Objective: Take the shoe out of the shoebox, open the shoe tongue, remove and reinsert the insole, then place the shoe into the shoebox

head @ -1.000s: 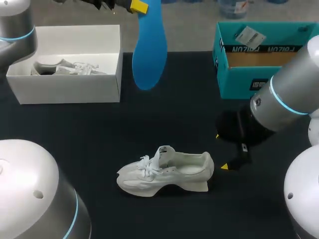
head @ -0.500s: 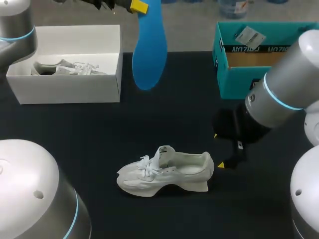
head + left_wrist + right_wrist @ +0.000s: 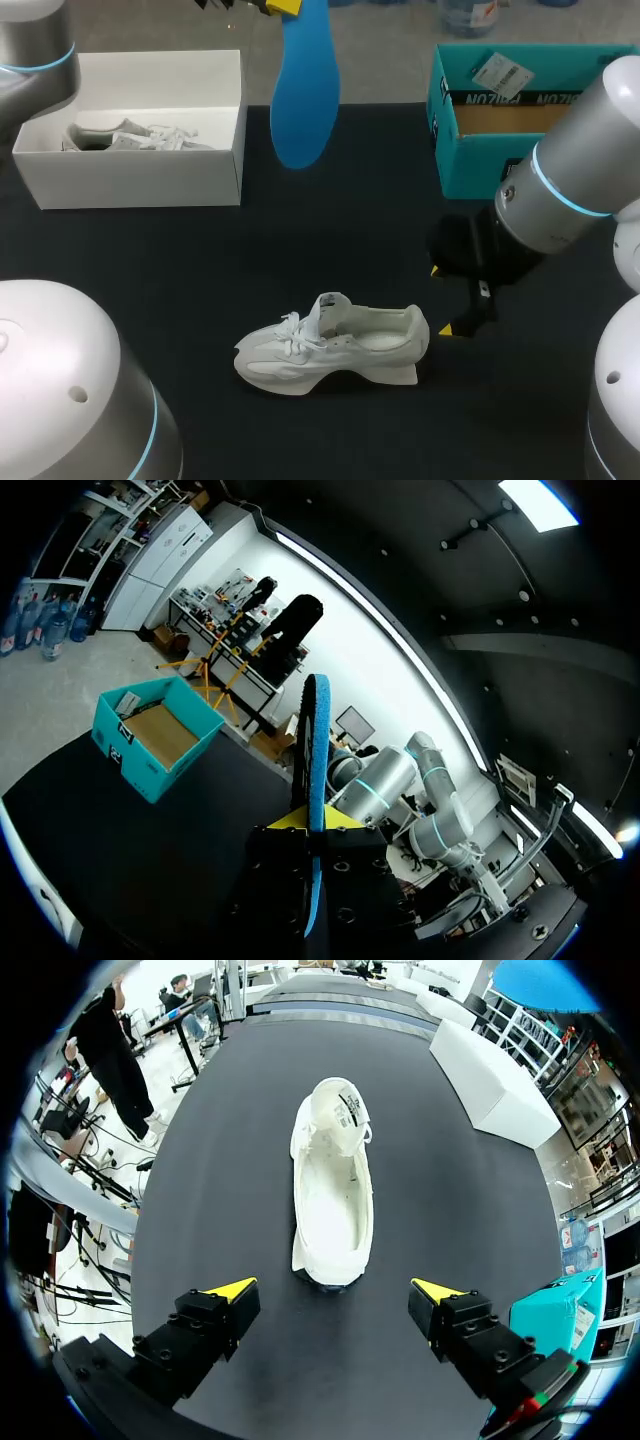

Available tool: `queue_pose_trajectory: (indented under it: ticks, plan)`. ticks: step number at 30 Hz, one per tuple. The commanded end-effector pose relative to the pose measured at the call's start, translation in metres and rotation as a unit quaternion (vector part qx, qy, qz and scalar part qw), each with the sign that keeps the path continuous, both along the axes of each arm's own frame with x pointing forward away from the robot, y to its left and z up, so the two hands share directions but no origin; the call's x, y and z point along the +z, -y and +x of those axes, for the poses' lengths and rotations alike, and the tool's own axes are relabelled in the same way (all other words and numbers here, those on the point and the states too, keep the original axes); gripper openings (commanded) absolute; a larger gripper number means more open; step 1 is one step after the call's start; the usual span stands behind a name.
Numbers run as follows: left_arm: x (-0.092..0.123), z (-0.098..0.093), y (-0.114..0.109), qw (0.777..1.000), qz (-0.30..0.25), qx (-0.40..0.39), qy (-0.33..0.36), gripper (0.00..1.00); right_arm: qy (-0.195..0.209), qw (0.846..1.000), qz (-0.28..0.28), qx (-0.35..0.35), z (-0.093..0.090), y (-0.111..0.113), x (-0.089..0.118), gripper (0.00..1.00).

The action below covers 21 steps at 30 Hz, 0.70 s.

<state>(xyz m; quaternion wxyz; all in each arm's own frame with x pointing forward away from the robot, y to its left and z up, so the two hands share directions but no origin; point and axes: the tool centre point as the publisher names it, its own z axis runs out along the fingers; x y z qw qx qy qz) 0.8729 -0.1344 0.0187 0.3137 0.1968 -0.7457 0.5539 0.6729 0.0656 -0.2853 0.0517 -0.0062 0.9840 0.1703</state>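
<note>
Shoe (image 3: 330, 345) lies sole-down mid-table, toe to your left. Its heel points at your right gripper (image 3: 443, 301), the nearer arm, fingers apart just beside it, long axis running left to right. Farther back, the white shoebox (image 3: 140, 180) holds a second shoe (image 3: 130, 135) and the teal box (image 3: 480, 165) a tag (image 3: 497, 70). Left gripper (image 3: 310, 822) clamps the blue insole (image 3: 305, 100), hanging well apart from the shoe.

A black table (image 3: 150, 300) under soft, even light.
Its top is matte and dark from edge to edge, the far edge running straight across the head view; seen from the right wrist it looks greyer, with no hard shadows.
</note>
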Motion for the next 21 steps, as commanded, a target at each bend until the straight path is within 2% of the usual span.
queue_pose_trajectory:
  ticks: [1, 9, 14, 21]
  plan:
    - [0.001, 0.006, 0.000, 1.000, -0.005, -0.002, 0.000, 0.00, 0.002, 1.000, 0.000, -0.001, -0.002, 0.001, 0.000, 1.00]
    - [0.003, 0.008, -0.002, 1.000, -0.013, 0.011, 0.000, 0.00, 0.002, 1.000, 0.000, -0.001, -0.002, 0.001, 0.000, 1.00]
    - [0.003, 0.008, -0.002, 1.000, -0.013, 0.011, 0.000, 0.00, -0.007, 1.000, -0.006, 0.017, 0.008, -0.005, -0.001, 1.00]
    - [0.003, 0.008, -0.002, 1.000, -0.013, 0.011, 0.000, 0.00, -0.010, 0.999, -0.030, 0.030, 0.020, -0.026, 0.005, 1.00]
